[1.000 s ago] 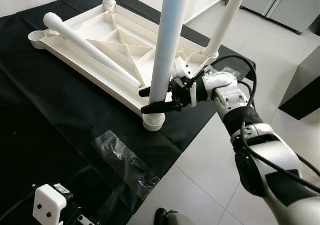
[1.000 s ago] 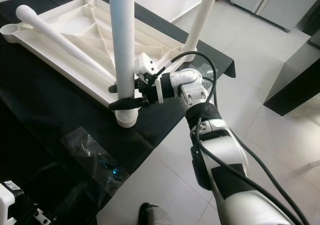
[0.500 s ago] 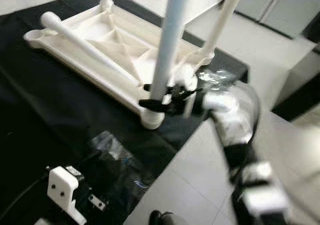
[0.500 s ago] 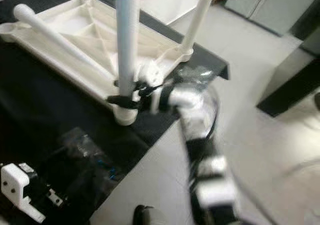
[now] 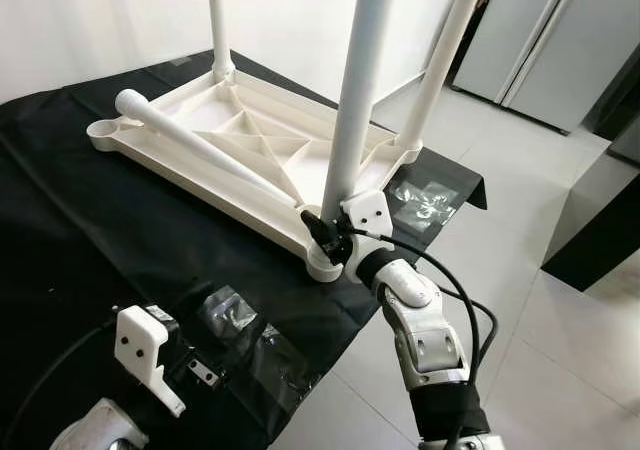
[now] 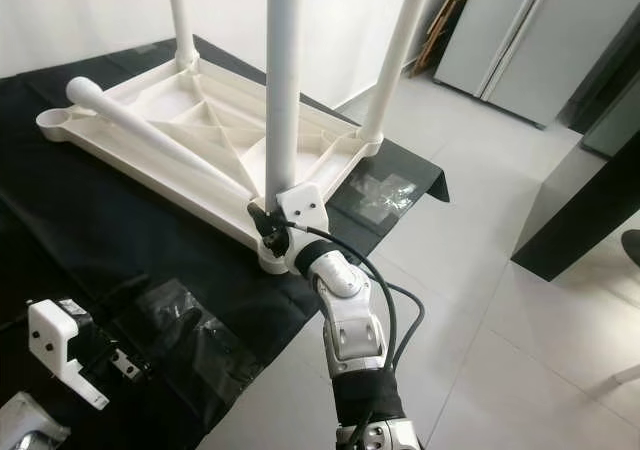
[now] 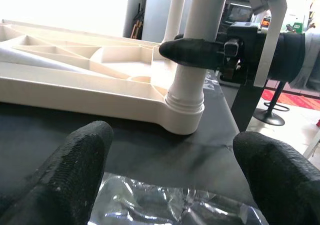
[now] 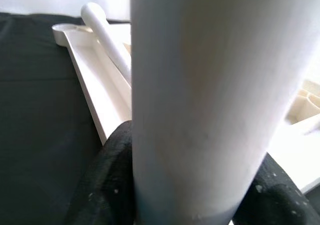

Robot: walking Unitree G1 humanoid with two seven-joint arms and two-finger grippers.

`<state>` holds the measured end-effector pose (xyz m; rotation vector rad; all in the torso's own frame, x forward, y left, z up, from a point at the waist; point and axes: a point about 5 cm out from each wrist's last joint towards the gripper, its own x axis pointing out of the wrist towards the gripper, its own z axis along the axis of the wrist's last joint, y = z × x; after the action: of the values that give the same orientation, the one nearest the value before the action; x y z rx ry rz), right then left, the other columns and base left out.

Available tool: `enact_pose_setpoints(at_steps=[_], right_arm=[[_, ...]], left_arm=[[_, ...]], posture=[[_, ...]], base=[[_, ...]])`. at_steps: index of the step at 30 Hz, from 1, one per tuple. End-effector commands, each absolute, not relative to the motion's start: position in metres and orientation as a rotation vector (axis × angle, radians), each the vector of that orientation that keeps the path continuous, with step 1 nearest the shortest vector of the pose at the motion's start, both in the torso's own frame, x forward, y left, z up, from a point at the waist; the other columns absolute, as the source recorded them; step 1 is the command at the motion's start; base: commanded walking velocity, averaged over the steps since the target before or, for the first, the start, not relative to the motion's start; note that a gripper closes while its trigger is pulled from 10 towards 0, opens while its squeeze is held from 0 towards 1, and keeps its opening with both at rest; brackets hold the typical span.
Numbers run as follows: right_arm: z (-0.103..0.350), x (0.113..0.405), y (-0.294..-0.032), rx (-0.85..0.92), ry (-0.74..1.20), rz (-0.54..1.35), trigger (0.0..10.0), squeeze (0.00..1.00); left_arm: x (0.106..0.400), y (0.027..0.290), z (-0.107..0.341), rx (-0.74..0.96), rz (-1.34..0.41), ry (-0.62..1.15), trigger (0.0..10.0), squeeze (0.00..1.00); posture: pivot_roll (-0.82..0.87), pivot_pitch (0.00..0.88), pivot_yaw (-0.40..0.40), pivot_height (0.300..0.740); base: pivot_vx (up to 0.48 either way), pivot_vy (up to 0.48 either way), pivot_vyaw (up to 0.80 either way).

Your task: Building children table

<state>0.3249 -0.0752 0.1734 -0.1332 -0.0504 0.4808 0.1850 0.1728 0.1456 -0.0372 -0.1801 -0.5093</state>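
Note:
A white children's table top (image 5: 190, 170) lies upside down on a black cloth (image 5: 90, 240). Three white legs stand in its corner sockets: one far (image 5: 215, 20), one to the right (image 5: 445, 60) and one near (image 5: 355, 100). Another leg (image 5: 200, 145) lies loose across the ribs, next to an empty corner socket (image 5: 100, 128). My right gripper (image 5: 322, 232) is shut on the near leg just above its socket (image 7: 185, 117); its fingers (image 8: 107, 180) clasp the tube from both sides. My left gripper (image 7: 172, 170) hangs open low over the cloth, facing that socket.
Crumpled clear plastic bags lie on the cloth, one near me (image 5: 250, 335) and one by the table's right corner (image 5: 420, 200). The cloth ends at white floor tiles (image 5: 520, 300). Grey cabinet doors (image 5: 560, 50) and a dark block (image 5: 600, 220) stand to the right.
The whole view has shifted and pulled back, so the camera moved. My right gripper stays clamped on the near leg, close to the socket. My left wrist shows further in.

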Motion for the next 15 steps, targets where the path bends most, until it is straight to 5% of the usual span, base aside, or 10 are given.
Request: enact_pose_setpoints(at_steps=[1,6,10,12,13,14,15], right_arm=[[0.164,0.322,-0.08,-0.131,0.047,0.487,10.0,1.0],[0.194,0.332,-0.081,-0.106,-0.025,0.668,10.0,1.0],[0.219,0.343,-0.091,-0.175,-0.096,1.022,10.0,1.0],[0.219,0.343,-0.091,-0.175,-0.096,1.022,10.0,1.0],[0.226,0.342,-0.096,-0.261,-0.1,1.178,10.0,0.27],[0.232,0.344,-0.101,-0.333,-0.08,1.323,10.0,0.0],[0.232,0.344,-0.101,-0.333,-0.08,1.323,10.0,0.0]], left_arm=[[0.183,0.174,0.144,-0.043,-0.503,-0.177,10.0,0.0],[0.179,0.171,0.144,-0.038,-0.527,-0.171,10.0,0.0],[0.175,0.168,0.145,-0.04,-0.542,-0.167,10.0,0.0],[0.175,0.168,0.145,-0.04,-0.542,-0.167,10.0,0.0],[0.172,0.167,0.146,-0.038,-0.546,-0.162,10.0,0.0],[0.168,0.166,0.147,-0.035,-0.549,-0.156,10.0,0.0],[0.168,0.166,0.147,-0.035,-0.549,-0.156,10.0,0.0]], posture=[[-0.07,0.091,-0.161,0.74],[-0.07,0.114,-0.159,0.74],[-0.05,0.147,-0.159,0.74],[-0.05,0.147,-0.159,0.74],[-0.04,0.165,-0.157,0.74],[-0.03,0.18,-0.157,0.74],[-0.03,0.18,-0.157,0.74]], base=[[0.0,0.0,0.0],[0.0,0.0,0.0],[0.0,0.0,0.0],[0.0,0.0,0.0],[0.0,0.0,0.0],[0.0,0.0,0.0],[0.0,0.0,0.0]])
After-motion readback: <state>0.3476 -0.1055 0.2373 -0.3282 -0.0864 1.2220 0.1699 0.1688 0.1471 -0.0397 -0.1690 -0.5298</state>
